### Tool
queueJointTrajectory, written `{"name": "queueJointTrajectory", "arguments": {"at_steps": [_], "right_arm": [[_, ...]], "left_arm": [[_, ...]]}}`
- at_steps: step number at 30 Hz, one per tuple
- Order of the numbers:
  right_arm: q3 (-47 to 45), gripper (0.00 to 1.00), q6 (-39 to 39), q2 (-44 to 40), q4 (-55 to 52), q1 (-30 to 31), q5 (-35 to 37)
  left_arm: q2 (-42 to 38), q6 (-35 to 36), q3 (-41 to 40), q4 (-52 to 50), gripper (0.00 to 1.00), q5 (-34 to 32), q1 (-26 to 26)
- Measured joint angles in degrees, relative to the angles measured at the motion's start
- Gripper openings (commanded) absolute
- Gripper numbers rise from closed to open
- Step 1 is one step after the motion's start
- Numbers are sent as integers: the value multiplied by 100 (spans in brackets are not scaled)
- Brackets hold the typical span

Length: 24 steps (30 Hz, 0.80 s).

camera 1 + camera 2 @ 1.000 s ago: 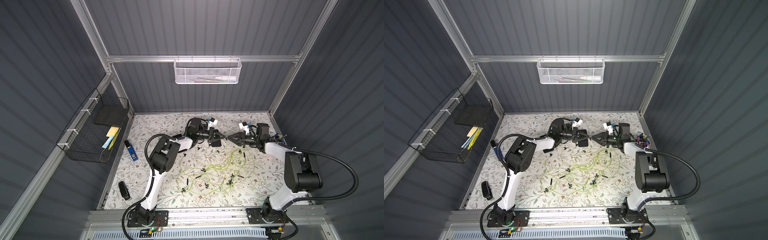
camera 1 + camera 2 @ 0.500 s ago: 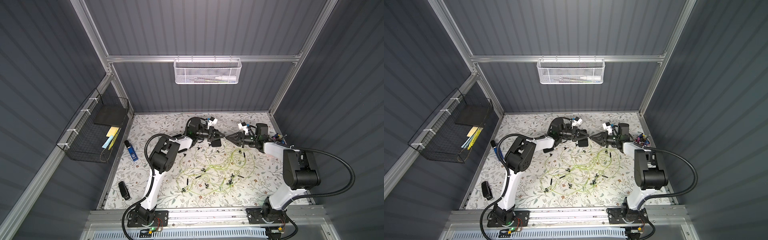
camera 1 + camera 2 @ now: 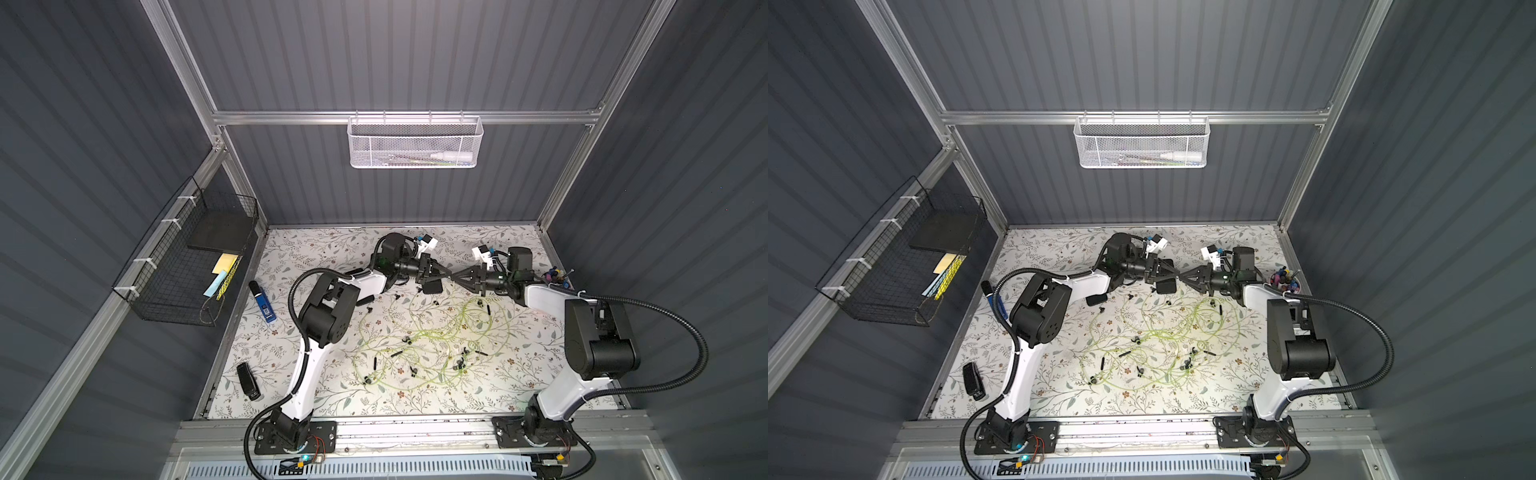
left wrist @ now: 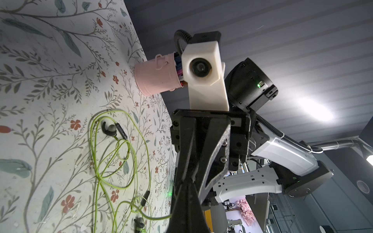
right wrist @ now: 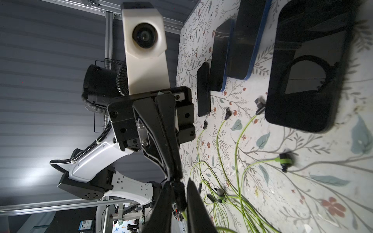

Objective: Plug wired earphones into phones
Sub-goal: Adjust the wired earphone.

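The wired earphones (image 3: 432,340) lie as a tangle of yellow-green cable and black buds mid-table, seen in both top views (image 3: 1154,336). At the back, my left gripper (image 3: 449,276) and right gripper (image 3: 458,277) meet tip to tip above the table. My right gripper (image 5: 179,182) is slightly open around a short black plug (image 5: 179,196), whose green cable runs to my left gripper's fingers. My left gripper (image 4: 186,185) is shut, its tips holding the plug. Several black phones lie flat beside them: a large one (image 5: 308,70), two blue-edged ones (image 5: 242,40) and a small one (image 5: 202,90).
A pink cup (image 4: 155,76) of pens stands at the back right. A blue-and-black stick (image 3: 262,301) lies by the left edge and a small black device (image 3: 248,380) at the front left. A black wire basket (image 3: 191,257) and a white mesh basket (image 3: 415,143) hang on the walls.
The right gripper has moved left, closing the small gap until the two grippers' tips touch. The left arm has stayed nearly still.
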Motion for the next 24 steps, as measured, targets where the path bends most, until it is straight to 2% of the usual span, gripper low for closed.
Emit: {"name": "queueJointTrajectory", "arguments": {"at_steps": [9,13,17,20,23,24], "right_arm": [[0,17,-87,9,-85,2,-28],[0,11,-164,13,-162,2,-17],[0,11,-238,31,-232,0,-4],[0,3,-275,31,-256,-2,-7],[0,0,-334,31,-280,0,-7],[0,0,-365,31,-291,0,-2]], "left_arm": [[4,61,0,-63,0,85,0],[125,2,61,72,0,192,4],[216,-155,98,245,0,275,11],[262,-282,103,407,0,315,11],[280,-358,105,468,0,341,15],[282,-374,105,466,7,339,15]]}}
